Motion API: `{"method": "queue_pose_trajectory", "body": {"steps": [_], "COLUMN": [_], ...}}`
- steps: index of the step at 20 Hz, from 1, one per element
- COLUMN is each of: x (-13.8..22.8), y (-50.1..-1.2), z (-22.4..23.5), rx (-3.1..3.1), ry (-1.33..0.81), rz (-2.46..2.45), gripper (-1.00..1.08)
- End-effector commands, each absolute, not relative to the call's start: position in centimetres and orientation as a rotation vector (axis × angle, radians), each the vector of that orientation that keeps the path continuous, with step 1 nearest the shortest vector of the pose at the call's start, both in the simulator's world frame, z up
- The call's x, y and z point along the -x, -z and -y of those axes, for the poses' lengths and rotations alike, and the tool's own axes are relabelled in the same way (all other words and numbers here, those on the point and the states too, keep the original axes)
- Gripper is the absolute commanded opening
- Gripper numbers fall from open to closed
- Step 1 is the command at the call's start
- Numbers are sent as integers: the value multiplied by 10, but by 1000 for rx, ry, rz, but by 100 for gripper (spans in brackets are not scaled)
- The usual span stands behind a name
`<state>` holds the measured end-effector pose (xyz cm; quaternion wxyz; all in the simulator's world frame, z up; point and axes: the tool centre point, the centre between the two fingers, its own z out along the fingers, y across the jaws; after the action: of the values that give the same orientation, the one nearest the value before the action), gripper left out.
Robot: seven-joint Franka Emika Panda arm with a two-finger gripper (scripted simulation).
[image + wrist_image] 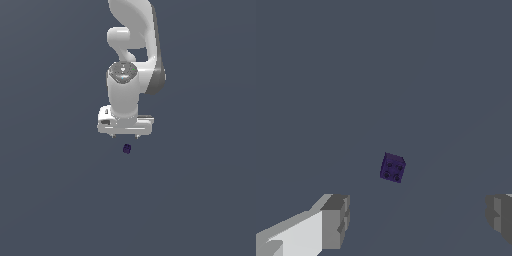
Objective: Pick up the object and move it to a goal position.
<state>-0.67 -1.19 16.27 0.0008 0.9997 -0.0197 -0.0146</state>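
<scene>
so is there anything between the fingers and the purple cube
No, the stretch is bare. In the wrist view only plain floor separates the open fingers from the purple cube; the exterior view shows the same clear gap below the gripper.

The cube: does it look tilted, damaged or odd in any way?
Nothing stands out. The cube looks whole and lies alone on the plain grey floor, turned at an angle to the open pincer. The pincer does not touch it.

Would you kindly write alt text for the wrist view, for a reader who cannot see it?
A small dark purple cube lies tilted on a plain grey surface, untouched. The open gripper shows one grey fingertip at each side, both apart from the cube.
</scene>
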Motion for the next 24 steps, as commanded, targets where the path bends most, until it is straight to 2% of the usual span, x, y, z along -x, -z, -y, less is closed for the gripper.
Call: {"method": "queue_pose_trajectory", "body": {"steps": [1,14,24], "x": [7,7,11], "y": [-163,-169,-136], "z": [12,25,17], "rx": [-3139,-3114,-3119], "ry": [46,59,40], "rz": [62,86,219], "gripper": [100,100,100]}}
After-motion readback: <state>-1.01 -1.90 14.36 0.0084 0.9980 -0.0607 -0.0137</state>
